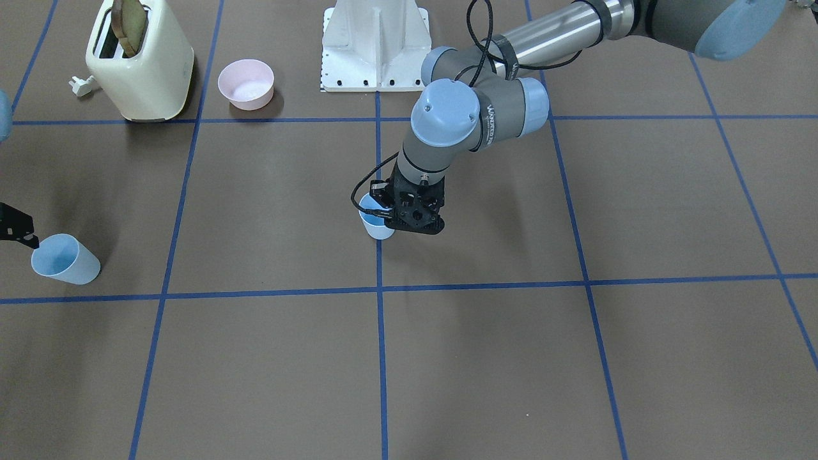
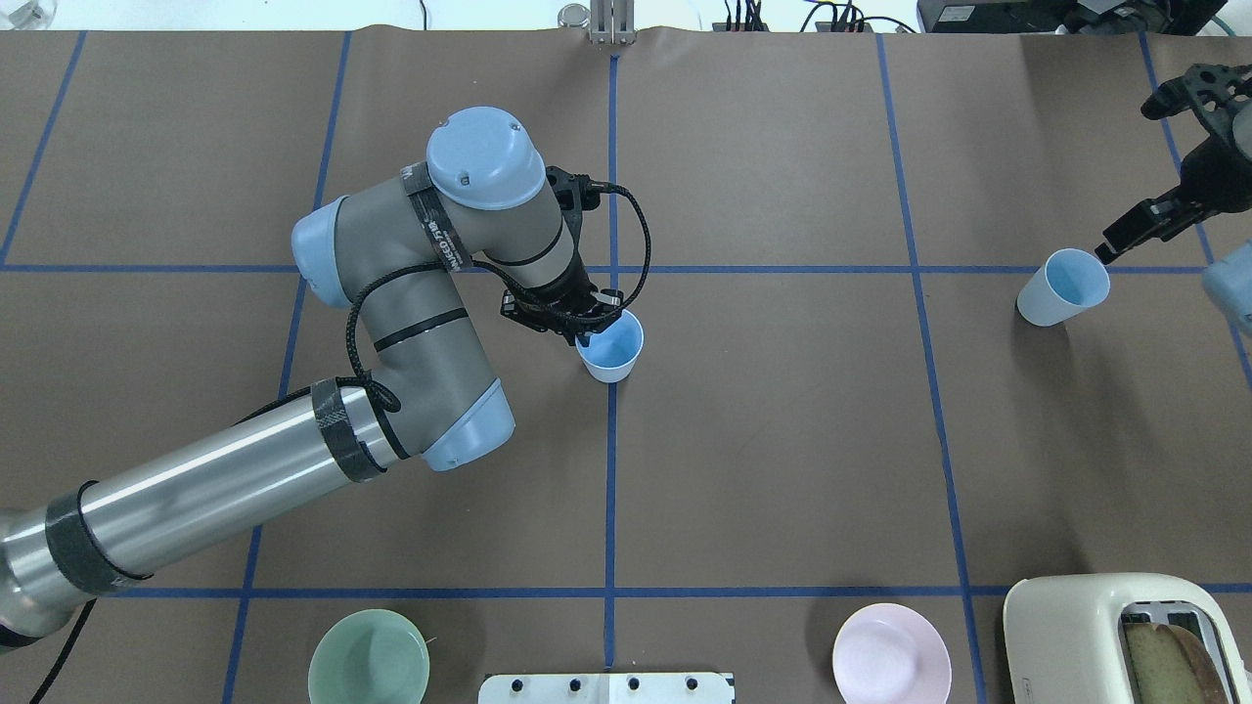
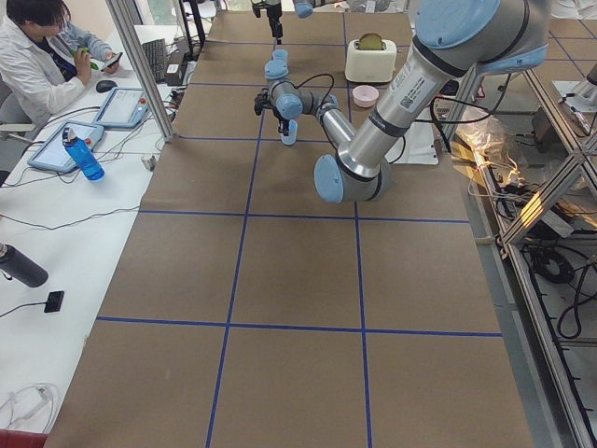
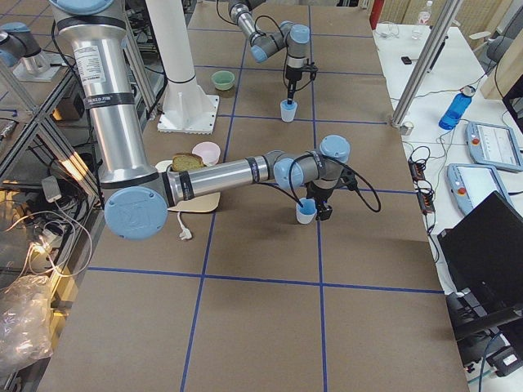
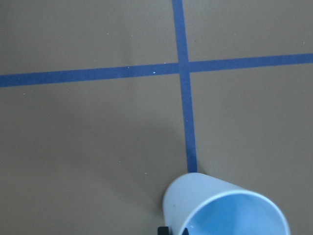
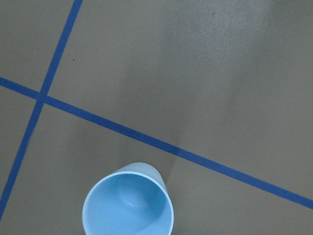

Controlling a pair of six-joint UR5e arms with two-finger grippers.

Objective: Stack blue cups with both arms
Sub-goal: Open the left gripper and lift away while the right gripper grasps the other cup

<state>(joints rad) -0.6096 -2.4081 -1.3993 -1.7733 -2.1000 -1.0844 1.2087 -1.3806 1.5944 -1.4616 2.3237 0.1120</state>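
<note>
One blue cup (image 1: 376, 229) stands upright at the table's middle, beside a blue tape line; it also shows in the overhead view (image 2: 614, 354) and the left wrist view (image 5: 220, 210). My left gripper (image 2: 579, 332) points down and is shut on this cup's rim, on the side towards the robot's left. The second blue cup (image 2: 1061, 288) stands upright far to the robot's right, also seen from the front (image 1: 67, 260) and in the right wrist view (image 6: 128, 205). My right gripper (image 2: 1107, 252) hangs at this cup's rim. Only one finger shows, so its state is unclear.
A cream toaster (image 2: 1115, 636) with toast stands at the robot's near right, with a pink bowl (image 2: 890, 653) beside it. A green bowl (image 2: 369, 657) sits near the robot's left. The white fixed base (image 1: 376, 45) stands between them. An operator sits at a side table in the left view.
</note>
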